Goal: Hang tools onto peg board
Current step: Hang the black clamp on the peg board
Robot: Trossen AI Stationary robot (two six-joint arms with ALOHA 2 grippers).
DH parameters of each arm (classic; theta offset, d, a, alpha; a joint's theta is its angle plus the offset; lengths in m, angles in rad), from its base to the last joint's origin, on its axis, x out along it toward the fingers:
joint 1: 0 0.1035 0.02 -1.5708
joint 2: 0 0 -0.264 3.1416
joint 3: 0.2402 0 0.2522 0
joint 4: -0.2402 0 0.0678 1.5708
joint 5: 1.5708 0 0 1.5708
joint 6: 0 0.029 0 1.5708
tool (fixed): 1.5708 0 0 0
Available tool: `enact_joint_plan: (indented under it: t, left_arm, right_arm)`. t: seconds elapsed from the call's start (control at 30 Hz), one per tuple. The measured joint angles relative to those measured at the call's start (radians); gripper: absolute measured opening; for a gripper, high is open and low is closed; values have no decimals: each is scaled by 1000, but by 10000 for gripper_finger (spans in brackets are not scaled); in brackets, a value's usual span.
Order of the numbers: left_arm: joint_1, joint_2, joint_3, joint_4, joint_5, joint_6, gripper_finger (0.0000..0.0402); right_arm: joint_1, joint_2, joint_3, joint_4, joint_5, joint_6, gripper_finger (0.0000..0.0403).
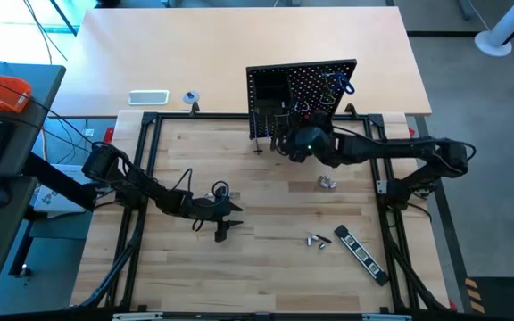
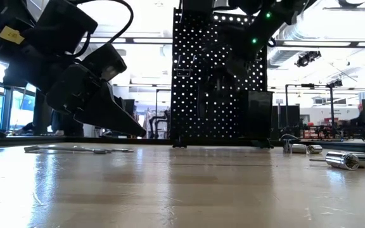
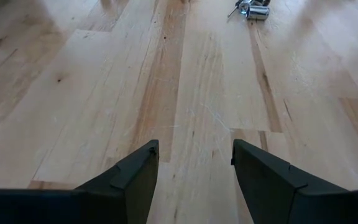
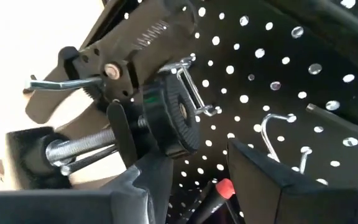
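High view first: I am seeing the peg board point(image 1: 303, 96) standing upright at the far edge of the table point(image 1: 266, 267), several tools already hanging on its front. I am holding the right gripper point(image 1: 300, 143) up against it; in the right wrist view its fingers are parted beside a black clamp point(image 4: 135, 99) sitting at a metal hook point(image 4: 191, 84), and I cannot tell whether the clamp is resting on the hook. A red handle point(image 4: 224, 188) is showing lower on the board. My left gripper point(image 1: 223, 227) is hovering low over bare wood, jaws released and empty. I am judging the job well along: still lying loose are a striped bar point(image 1: 360, 253), small silver pieces point(image 1: 318, 241) and another point(image 1: 327, 183).
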Motion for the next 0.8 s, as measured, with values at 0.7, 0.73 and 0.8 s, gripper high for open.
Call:
enact_joint_plan:
  t: [0.7,0.73,0.8]
  left_arm:
    - [-3,0,0,-3,0,2,200]
    - [-3,0,0,-3,0,2,200]
    - [-3,0,0,-3,0,2,200]
  right_arm:
    - [-12,5,-86,51,-10,13,147]
    - [-12,5,-86,52,-11,12,147]
    - [-12,5,-87,58,-11,12,147]
